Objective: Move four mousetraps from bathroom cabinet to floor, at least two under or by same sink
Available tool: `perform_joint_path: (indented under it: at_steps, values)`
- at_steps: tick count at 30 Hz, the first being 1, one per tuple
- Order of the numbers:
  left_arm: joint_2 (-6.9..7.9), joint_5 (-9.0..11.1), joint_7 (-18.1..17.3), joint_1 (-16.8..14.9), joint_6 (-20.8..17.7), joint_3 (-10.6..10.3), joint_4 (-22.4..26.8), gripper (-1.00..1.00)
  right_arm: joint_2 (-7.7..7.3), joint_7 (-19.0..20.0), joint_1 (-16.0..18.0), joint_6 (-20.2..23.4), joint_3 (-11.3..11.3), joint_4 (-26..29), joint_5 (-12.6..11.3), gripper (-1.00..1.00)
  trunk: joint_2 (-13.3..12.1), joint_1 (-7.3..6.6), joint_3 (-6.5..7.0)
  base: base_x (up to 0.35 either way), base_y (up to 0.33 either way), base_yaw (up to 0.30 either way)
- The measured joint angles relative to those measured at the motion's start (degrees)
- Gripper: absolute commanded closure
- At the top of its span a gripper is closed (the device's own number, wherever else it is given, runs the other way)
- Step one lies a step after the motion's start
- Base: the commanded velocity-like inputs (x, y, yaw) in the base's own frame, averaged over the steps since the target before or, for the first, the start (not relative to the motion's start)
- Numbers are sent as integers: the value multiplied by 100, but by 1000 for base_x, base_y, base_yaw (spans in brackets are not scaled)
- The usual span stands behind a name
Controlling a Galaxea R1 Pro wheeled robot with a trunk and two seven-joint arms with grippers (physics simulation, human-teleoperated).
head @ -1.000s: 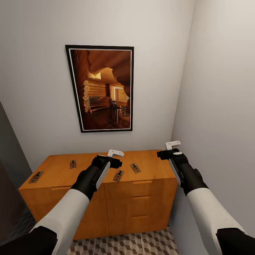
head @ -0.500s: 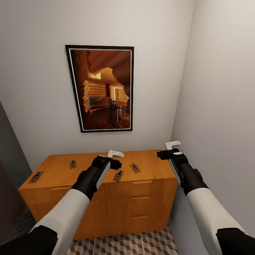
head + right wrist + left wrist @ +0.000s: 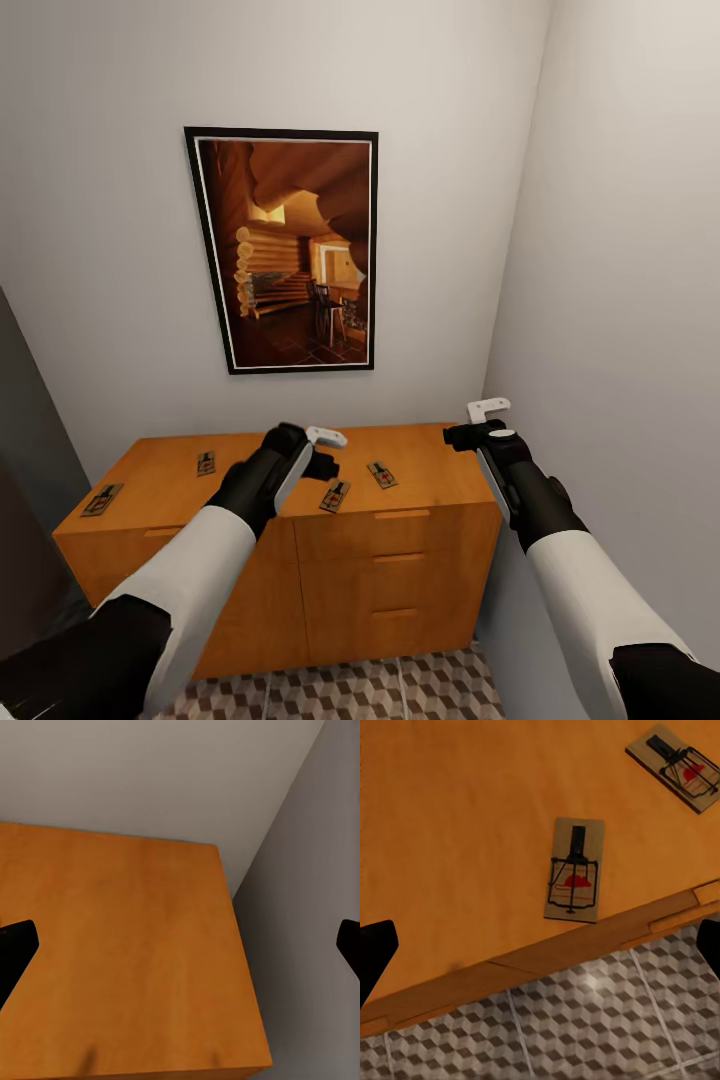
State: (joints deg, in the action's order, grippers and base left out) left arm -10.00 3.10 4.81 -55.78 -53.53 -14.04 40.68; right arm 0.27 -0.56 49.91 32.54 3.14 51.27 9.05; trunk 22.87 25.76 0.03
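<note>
Several mousetraps lie flat on top of the orange-brown cabinet [image 3: 250, 470]: one at the left end [image 3: 103, 499], one behind it [image 3: 205, 463], and two near the middle front [image 3: 335, 496] [image 3: 381, 474]. My left gripper [image 3: 325, 451] hovers open just above the cabinet top, left of the middle pair. In the left wrist view a mousetrap [image 3: 574, 870] with a red bait patch lies ahead of the open left gripper [image 3: 540, 952], near the cabinet's front edge; a second mousetrap [image 3: 682, 771] lies farther off. My right gripper [image 3: 475, 420] hangs open above the cabinet's bare right end [image 3: 127, 945].
A framed picture [image 3: 285, 250] of a log interior hangs on the wall behind the cabinet. A grey side wall [image 3: 620, 300] stands close on the right, a narrow gap away from the cabinet's end. The cube-patterned bathroom floor [image 3: 400, 690] shows in front of the cabinet, below its drawers [image 3: 400, 570].
My left arm has lifted and swung a little to the left, and its gripper has tipped further down over the cabinet top. The right arm and the mousetraps are unmoved.
</note>
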Motion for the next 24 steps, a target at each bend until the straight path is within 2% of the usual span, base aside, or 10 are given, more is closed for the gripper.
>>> perform_joint_path:
  at_steps: [4,5,9,14,24]
  values:
    - [0,159,-10,-101,-66,-7,-133,-100,0,0,0,0,1,0,-1,-100,0,0,0,0,0,0]
    - [0,296,-12,-124,-77,-13,-162,-100,0,0,0,0,1,0,-1,-100,0,0,0,0,0,0]
    - [0,614,-16,-152,-64,-22,-190,-100,0,0,-1,0,0,0,-1,-100,0,0,0,0,0,0]
    - [0,869,-20,-164,-53,-80,-191,-100,0,0,0,0,-3,0,-1,-100,0,0,0,0,0,0]
    - [0,965,-113,-168,-63,-243,-189,-100,0,1,0,0,-5,0,0,-100,0,0,0,0,0,0]
